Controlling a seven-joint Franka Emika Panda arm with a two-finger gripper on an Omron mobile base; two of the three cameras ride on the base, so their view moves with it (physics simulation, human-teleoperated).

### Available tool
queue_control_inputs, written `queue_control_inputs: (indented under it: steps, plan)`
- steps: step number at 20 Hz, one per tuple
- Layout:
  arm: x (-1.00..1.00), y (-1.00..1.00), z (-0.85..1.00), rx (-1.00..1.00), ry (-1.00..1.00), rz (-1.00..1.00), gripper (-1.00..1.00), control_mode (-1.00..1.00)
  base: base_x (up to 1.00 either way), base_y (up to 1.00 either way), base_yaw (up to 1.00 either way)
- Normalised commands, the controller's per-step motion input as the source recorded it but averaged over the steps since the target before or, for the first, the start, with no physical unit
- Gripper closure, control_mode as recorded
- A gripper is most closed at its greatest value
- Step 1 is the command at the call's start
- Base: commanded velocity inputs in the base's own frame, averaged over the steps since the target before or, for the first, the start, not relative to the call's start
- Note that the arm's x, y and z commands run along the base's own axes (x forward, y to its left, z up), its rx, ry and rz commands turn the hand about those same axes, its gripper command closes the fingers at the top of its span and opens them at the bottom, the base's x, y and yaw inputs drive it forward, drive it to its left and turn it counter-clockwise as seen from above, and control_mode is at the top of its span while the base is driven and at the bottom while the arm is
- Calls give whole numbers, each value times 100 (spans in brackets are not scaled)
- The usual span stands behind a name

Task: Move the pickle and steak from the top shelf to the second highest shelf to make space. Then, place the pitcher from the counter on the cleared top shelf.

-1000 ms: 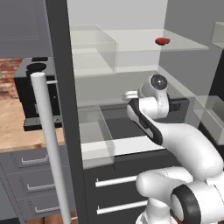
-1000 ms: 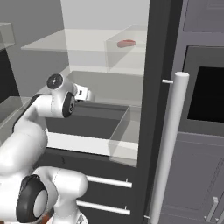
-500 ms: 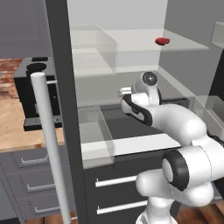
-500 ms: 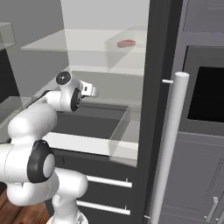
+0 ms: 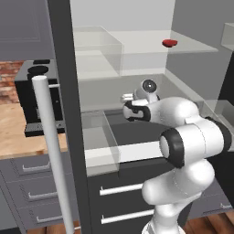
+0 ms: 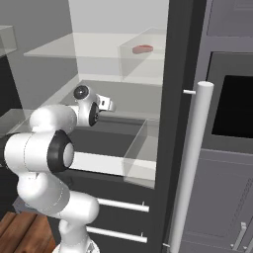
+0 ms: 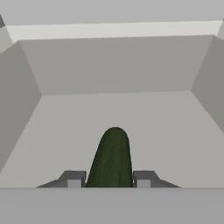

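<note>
Two dark fingertips [image 7: 74,178] rose at the bottom centre of the hand view, pinching the pickle [image 7: 112,158] between them, its rounded end pointing up the frame over a pale grey shelf floor. In the left base view the gripper [image 5: 128,98] sat mid-frame, inside the open fridge, below the top shelf [image 5: 151,45]. Higher, at upper right, the steak [image 5: 169,43] lay on that shelf. At far left, the counter [image 5: 11,137].
</note>
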Motion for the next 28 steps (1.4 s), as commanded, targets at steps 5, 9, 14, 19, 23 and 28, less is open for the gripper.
queue_control_inputs:
  steps: [5,9,14,19,23,28]
  plan:
    - [66,6,-20,0,0,0,100,-100,0,0,0]
    - [65,14,-20,0,0,0,100,-100,0,0,0]
    - [28,26,-27,0,-6,0,-100,-100,0,0,0]
    - [-13,3,-8,0,-13,0,-100,-100,0,0,0]
    - [-46,0,19,0,-15,0,-100,-100,0,0,0]
    - [-69,-8,60,0,-11,0,-100,-100,0,0,0]
